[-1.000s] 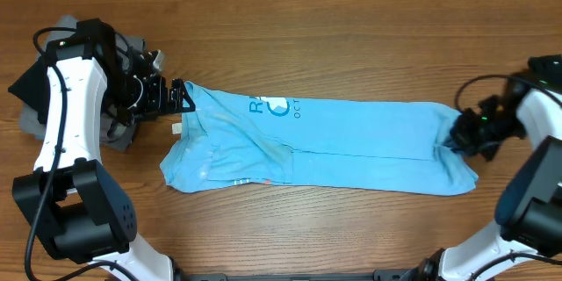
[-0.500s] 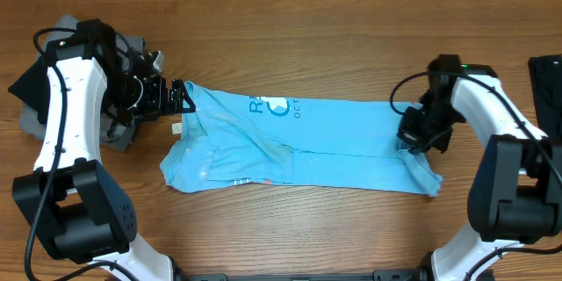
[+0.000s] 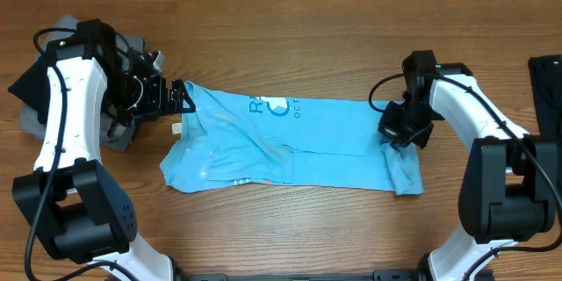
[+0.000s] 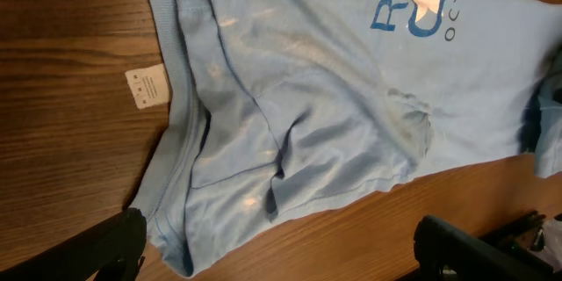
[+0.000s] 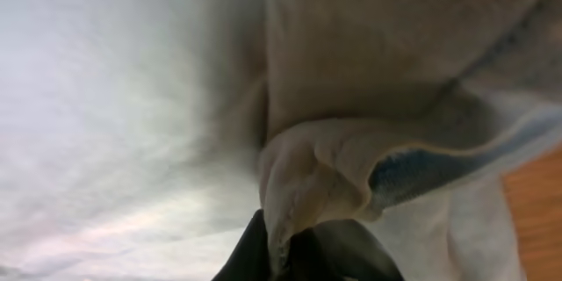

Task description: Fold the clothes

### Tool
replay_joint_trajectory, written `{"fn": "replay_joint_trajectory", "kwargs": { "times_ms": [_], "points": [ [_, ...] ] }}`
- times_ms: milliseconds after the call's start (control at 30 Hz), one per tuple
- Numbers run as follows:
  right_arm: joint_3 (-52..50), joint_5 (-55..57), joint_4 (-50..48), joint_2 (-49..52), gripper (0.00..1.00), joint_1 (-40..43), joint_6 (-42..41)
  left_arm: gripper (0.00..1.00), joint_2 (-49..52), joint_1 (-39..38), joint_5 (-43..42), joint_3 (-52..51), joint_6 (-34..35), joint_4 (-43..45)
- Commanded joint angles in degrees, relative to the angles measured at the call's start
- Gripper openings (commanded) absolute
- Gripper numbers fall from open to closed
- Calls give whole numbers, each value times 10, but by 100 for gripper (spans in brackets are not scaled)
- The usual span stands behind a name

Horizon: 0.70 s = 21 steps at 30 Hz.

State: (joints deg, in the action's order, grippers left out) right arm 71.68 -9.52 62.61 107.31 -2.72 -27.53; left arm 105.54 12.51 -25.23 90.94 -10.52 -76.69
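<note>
**A:** What is seen left of the T-shirt (image 3: 290, 140)?

**B:** A pile of black and grey clothes (image 3: 39, 97) is heaped there, not yet folded. At the T-shirt's collar end the left gripper (image 3: 183, 98) is held with its jaws spread wide and nothing gripped. A white tag (image 3: 176, 128) is seen just beside that end.

**A:** And the T-shirt itself?

**B:** It is laid flat on the table (image 3: 307, 18), already narrowed into a long strip.

**A:** Its right end?

**B:** That end is pinched in the closed jaws of the right gripper (image 3: 393, 136) and lifted over the strip. The crosswise fold is judged barely begun, and the pile is left to do.
</note>
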Motion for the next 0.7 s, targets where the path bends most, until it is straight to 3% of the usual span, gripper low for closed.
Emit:
{"fn": "replay_joint_trajectory", "kwargs": {
  "times_ms": [0,667],
  "points": [
    [11,-28,-8,-16,4,-2,-31,100,-7,2,-3,7,4,0],
    [11,-63,-41,-16,4,-45,-56,100,-7,2,-3,7,5,0]
  ]
}}
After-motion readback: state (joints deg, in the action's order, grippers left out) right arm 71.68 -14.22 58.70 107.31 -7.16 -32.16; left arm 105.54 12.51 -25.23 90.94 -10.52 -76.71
